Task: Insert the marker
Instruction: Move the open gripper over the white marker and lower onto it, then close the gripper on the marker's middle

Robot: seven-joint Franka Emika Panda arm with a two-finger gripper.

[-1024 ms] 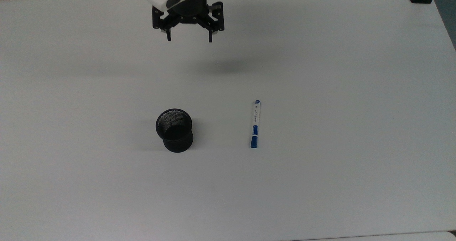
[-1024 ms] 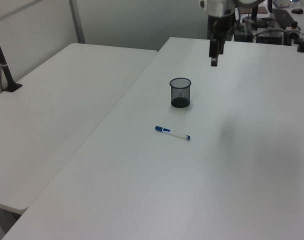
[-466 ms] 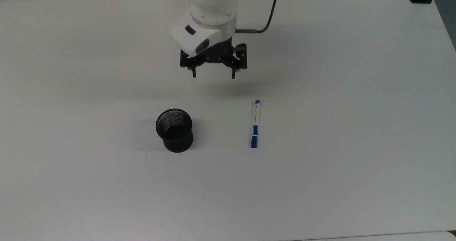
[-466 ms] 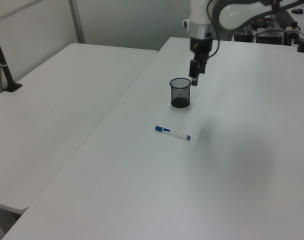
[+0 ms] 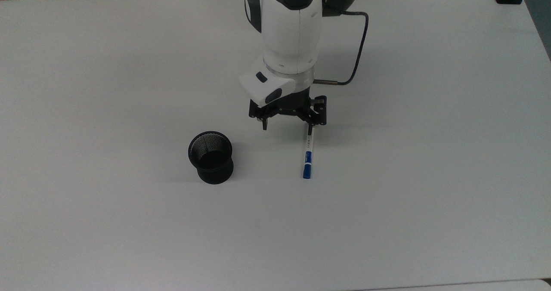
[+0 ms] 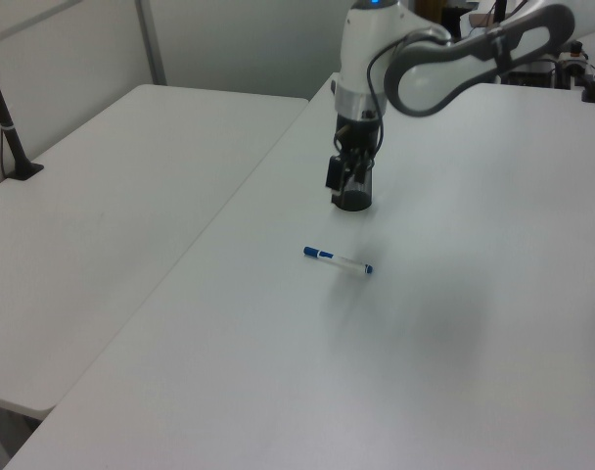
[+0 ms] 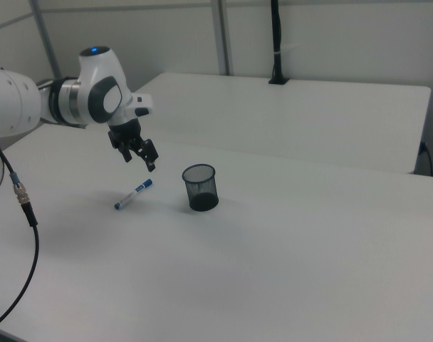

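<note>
My end effector (image 5: 287, 127) hangs with its two fingers apart and nothing between them, above the tabletop (image 5: 430, 153) and over the far end of the marker (image 5: 308, 155), as the top view shows it. In the right view the end effector (image 7: 139, 158) is clearly above the marker (image 7: 133, 194), not touching it. The marker lies flat on the tabletop, well apart from the black mesh cup (image 5: 210, 156), which stands upright and looks empty. I judge I am in the approach step, before the grasp: next I must lower the end effector around the white barrel, with the fingers across it, and then close them. After this the marker must be lifted, turned upright and brought over the cup opening. The tabletop is plain white and smooth. A second white table (image 6: 112, 176) stands beside it, with a black pole (image 7: 276, 43) clamped on its far edge, before pale walls
</note>
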